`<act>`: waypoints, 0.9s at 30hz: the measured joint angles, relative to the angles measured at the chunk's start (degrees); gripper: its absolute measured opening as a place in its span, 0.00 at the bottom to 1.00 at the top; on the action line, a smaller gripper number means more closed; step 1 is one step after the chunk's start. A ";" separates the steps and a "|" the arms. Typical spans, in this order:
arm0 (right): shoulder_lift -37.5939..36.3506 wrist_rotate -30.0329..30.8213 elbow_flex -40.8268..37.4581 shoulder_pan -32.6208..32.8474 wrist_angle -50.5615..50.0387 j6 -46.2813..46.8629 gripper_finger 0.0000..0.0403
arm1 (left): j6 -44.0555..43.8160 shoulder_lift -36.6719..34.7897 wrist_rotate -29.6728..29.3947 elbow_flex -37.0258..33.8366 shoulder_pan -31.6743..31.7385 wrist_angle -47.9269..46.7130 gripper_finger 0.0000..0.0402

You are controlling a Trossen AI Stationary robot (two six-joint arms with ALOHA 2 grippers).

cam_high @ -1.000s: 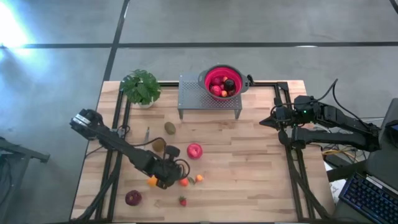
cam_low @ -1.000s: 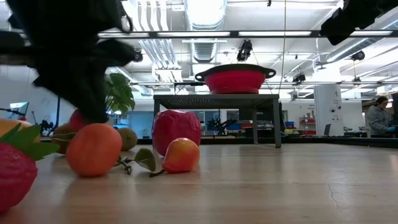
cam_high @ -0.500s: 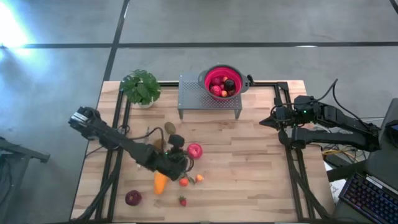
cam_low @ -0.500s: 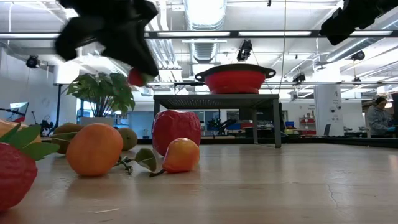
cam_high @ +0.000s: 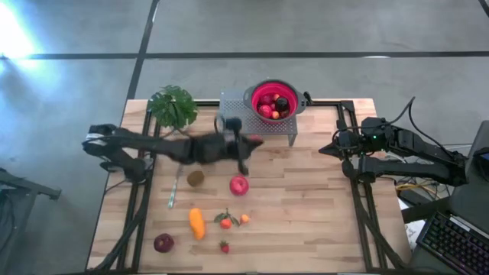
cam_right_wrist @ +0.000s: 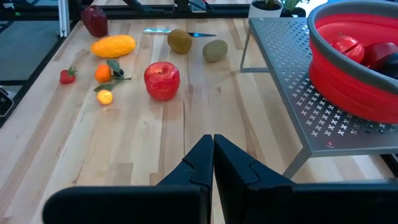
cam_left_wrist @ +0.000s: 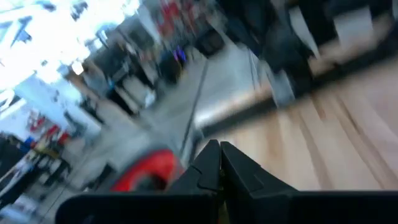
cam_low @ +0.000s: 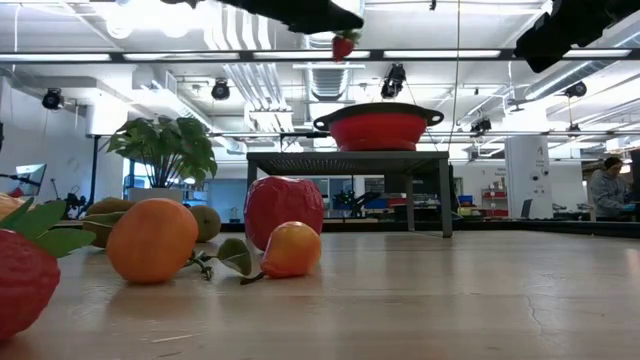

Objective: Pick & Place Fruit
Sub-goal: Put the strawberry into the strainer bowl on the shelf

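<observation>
left gripper point(cam_high: 246, 145) clenched on a small strawberry point(cam_low: 344, 44), up in the air just short of the red colander point(cam_high: 273, 101). a few fruits already in the colander; apple point(cam_high: 239, 185), kiwi point(cam_high: 195, 178), orange piece point(cam_high: 197, 223), plum point(cam_high: 163, 243) well short of it on the table. right gripper point(cam_right_wrist: 213, 149) shut, empty, parked beside the colander

Pale wooden plank surface point(cam_high: 306, 206). Grey perforated metal stand point(cam_high: 256, 122) at its far edge; leafy green potted plant point(cam_high: 173, 107) beside the stand. Nearer than the stand: red toy apple point(cam_high: 239, 185), brown kiwi point(cam_high: 196, 178), long orange piece point(cam_high: 197, 223), dark-red round fruit point(cam_high: 163, 243), small strawberry point(cam_high: 224, 247).
</observation>
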 joint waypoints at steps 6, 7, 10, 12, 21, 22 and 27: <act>0.00 -0.01 0.00 0.02 0.01 -0.01 0.02 | -5.86 1.35 16.18 0.04 13.54 12.90 0.02; 0.00 -0.01 0.00 0.00 0.00 0.09 0.02 | -7.34 1.77 17.52 0.12 15.55 14.37 0.02; 0.00 0.01 0.00 0.00 0.02 -0.03 0.02 | -11.03 3.46 21.12 2.06 20.43 15.29 0.01; 0.00 0.00 0.00 0.00 0.00 0.07 0.02 | -13.51 5.28 23.23 4.16 22.69 15.25 0.01; 0.00 -0.01 0.00 0.01 0.01 -0.03 0.02 | -13.21 13.34 26.02 14.53 25.80 2.14 0.02; 0.00 -0.01 0.00 0.00 0.01 -0.03 0.02 | -13.10 13.85 26.00 15.19 26.03 0.59 0.02; 0.01 0.01 0.00 0.00 0.01 0.02 0.02 | -12.45 15.23 25.87 16.89 27.27 -2.76 0.04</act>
